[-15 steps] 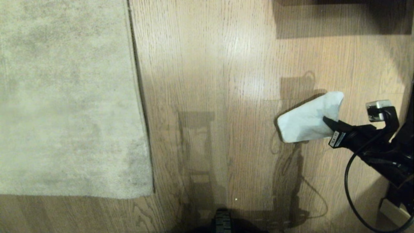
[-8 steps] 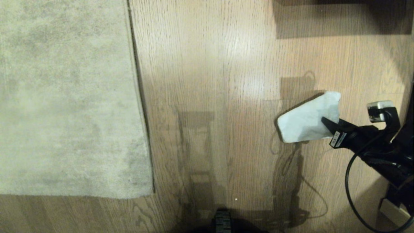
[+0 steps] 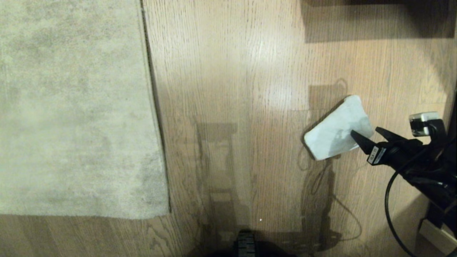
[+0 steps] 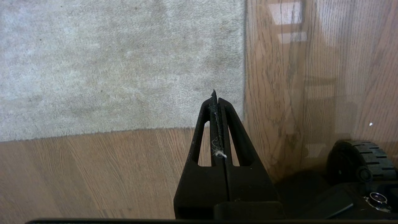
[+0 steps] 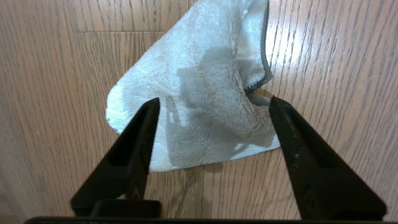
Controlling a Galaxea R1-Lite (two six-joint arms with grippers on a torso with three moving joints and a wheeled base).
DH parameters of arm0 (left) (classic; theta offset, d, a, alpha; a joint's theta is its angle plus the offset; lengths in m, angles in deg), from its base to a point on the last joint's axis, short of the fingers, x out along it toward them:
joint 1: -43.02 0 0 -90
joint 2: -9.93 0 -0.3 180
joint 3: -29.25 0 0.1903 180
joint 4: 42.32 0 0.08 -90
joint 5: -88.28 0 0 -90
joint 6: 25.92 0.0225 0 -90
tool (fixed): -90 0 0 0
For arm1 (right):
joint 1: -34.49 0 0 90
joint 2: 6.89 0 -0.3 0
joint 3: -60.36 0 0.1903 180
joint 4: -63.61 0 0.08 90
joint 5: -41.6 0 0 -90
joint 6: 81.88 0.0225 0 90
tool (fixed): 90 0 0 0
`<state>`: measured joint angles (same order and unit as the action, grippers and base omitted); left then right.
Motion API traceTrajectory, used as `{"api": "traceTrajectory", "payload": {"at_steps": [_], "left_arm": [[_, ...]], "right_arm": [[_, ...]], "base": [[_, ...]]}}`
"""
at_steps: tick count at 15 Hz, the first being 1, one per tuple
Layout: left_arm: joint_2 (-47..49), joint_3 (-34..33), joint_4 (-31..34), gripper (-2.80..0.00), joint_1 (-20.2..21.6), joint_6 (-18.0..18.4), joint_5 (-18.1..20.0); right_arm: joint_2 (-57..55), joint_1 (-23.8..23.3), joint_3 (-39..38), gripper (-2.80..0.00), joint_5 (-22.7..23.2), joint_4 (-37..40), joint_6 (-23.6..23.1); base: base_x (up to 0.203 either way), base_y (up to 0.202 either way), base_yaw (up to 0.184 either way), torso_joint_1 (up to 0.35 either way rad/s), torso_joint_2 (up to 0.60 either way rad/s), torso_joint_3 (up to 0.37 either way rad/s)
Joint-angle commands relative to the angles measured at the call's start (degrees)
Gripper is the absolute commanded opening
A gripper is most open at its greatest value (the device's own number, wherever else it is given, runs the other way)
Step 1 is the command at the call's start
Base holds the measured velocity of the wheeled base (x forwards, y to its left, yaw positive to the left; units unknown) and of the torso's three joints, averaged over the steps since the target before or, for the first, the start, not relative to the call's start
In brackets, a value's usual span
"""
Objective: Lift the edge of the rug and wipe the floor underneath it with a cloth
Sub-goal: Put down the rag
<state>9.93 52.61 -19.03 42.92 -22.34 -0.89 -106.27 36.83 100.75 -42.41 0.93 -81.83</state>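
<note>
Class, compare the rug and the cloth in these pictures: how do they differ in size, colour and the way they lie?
Size: the rug is far larger; the cloth is small.
Colour: the rug is mottled grey-beige; the cloth is pale blue-white with dark stitched edging.
Pose: the rug lies flat with a straight edge; the cloth lies rumpled and folded over.
Shared: both are soft pile fabrics resting on the wooden floor.

Pale cloth [image 3: 334, 130] crumpled on wood floor [image 3: 232, 89], rug edge [image 3: 151, 107] flat

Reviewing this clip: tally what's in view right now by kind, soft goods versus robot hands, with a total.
Soft goods: 2, the cloth lying on the floor and the rug, its rug edge flat.
Robot hands: 2, the right hand open by the cloth, the left hand shut.
Total: 4
</note>
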Motion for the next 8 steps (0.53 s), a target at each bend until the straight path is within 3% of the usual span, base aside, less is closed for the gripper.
{"api": "traceTrajectory", "payload": {"at_steps": [1, 8], "left_arm": [[0.1, 0.0, 0.0, -2.80, 0.0, 0.0, 0.0], [0.1, 0.0, 0.0, -2.80, 0.0, 0.0, 0.0]], "right_arm": [[1.8, 0.0, -0.2, 0.00, 0.0, -0.7, 0.0], [7.5, 0.5, -11.7, 0.00, 0.2, -2.9, -1.9]], "base": [[0.000, 0.000, 0.000, 0.000, 0.00, 0.000], [0.000, 0.000, 0.000, 0.000, 0.00, 0.000]]}}
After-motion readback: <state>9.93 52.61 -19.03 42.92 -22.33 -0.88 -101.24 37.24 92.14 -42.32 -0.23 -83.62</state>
